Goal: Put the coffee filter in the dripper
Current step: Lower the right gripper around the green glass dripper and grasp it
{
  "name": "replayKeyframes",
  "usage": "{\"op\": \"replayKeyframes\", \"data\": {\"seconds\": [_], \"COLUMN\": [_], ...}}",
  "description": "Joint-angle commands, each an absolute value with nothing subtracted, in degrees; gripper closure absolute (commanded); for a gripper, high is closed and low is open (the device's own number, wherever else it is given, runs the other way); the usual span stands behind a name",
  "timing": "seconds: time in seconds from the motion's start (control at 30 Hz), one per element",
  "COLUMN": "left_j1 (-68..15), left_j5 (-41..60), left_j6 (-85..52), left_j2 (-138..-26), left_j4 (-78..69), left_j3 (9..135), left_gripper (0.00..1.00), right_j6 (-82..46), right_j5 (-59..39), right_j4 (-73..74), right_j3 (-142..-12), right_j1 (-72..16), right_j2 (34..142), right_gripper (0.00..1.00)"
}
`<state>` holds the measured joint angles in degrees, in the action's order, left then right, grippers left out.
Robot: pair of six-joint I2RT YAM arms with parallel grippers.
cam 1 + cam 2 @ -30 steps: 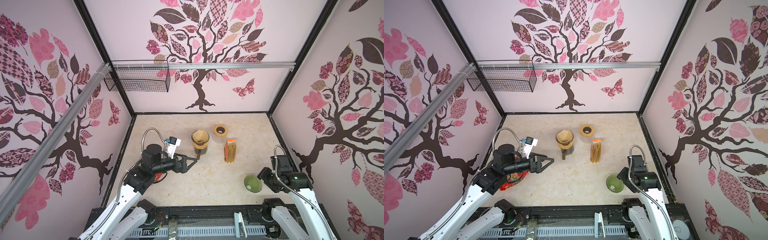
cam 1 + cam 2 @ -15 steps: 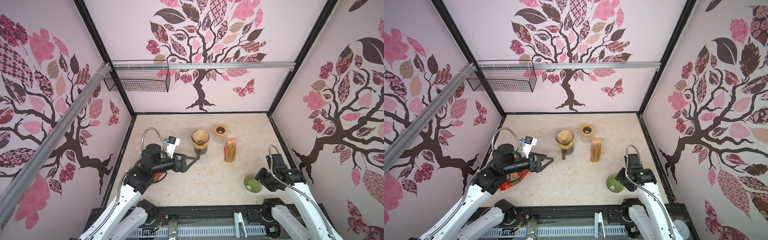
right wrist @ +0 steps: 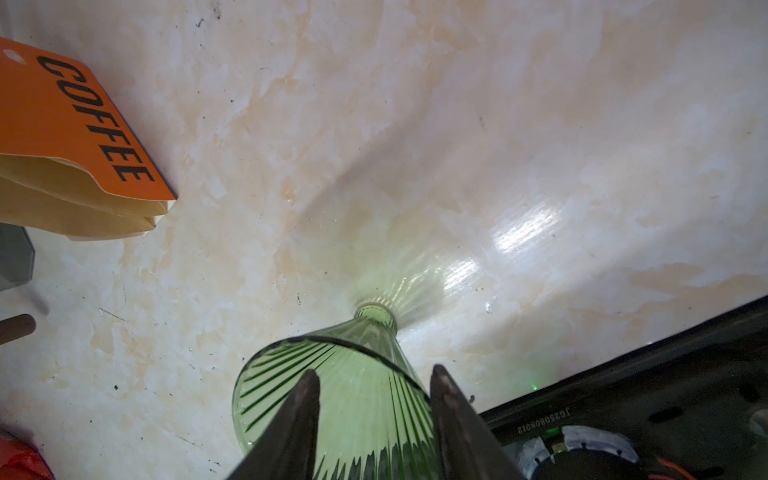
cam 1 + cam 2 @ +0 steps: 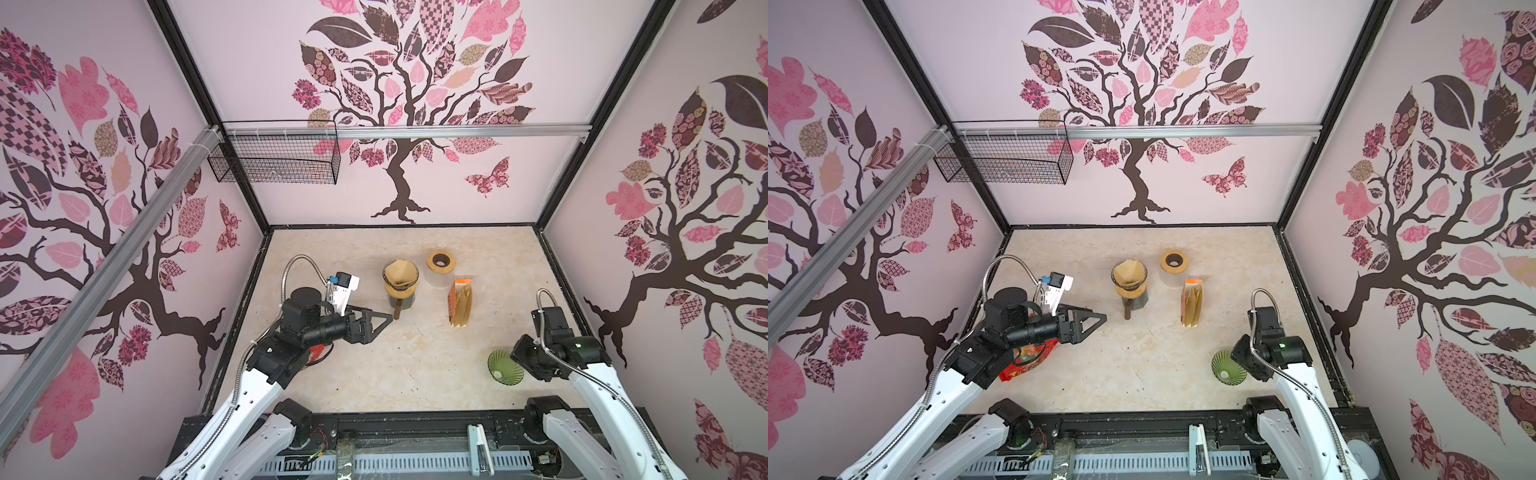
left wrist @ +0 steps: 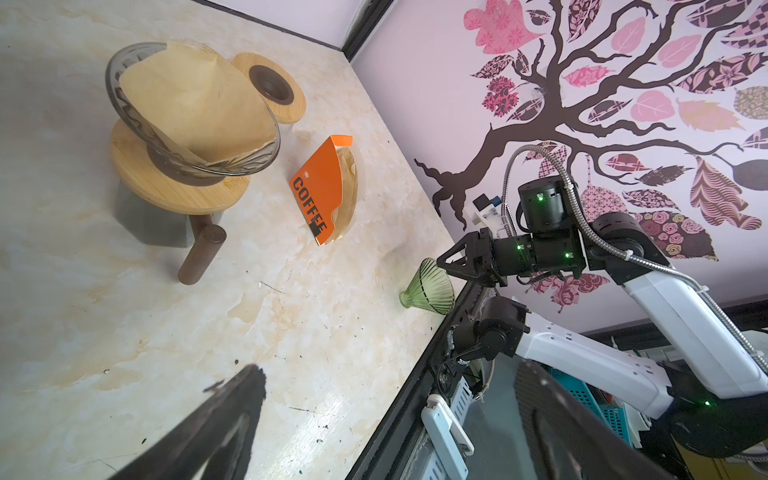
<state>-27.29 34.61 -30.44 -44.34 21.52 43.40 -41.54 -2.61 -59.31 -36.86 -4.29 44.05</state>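
"Looking for the brown paper coffee filter [image 4: 400, 272]? It sits in the clear glass dripper [image 5: 124, 109], near the bench's middle."
"Thin, soft, light. Pinch its top edge gently."
"Left hand [image 4: 384, 321]: wide open, empty. Right hand [image 3: 374, 376]: half open around the green ribbed glass dripper [image 3: 361, 345], near the front right corner."
"Orange filter pack [image 4: 460, 301] stands between."

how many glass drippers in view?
2. Clear one holds a filter, on the wooden stand mid-table; green one stands upright near the front right. None seem hidden.
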Motion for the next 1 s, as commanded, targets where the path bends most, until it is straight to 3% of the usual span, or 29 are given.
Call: {"op": "replayKeyframes", "data": {"seconds": [0.0, 0.97], "left_j1": [-26.9, -26.1], "left_j5": [34.7, 34.7], "left_j6": [-30.5, -30.7], "left_j2": [-43.9, -43.8], "left_j4": [19.6, 19.3], "left_j3": [44.1, 44.1], "left_gripper": [0.03, 0.03], "right_j6": [-41.1, -42.5], "right_j5": [-2.6, -5.2], "right_j4": [-59.7, -57.1], "right_j3": [-37.3, -35.4], "right_j1": [-5.2, -9.7], "right_j2": [44.8, 46.8], "right_gripper": [0.54, 0.65]}}
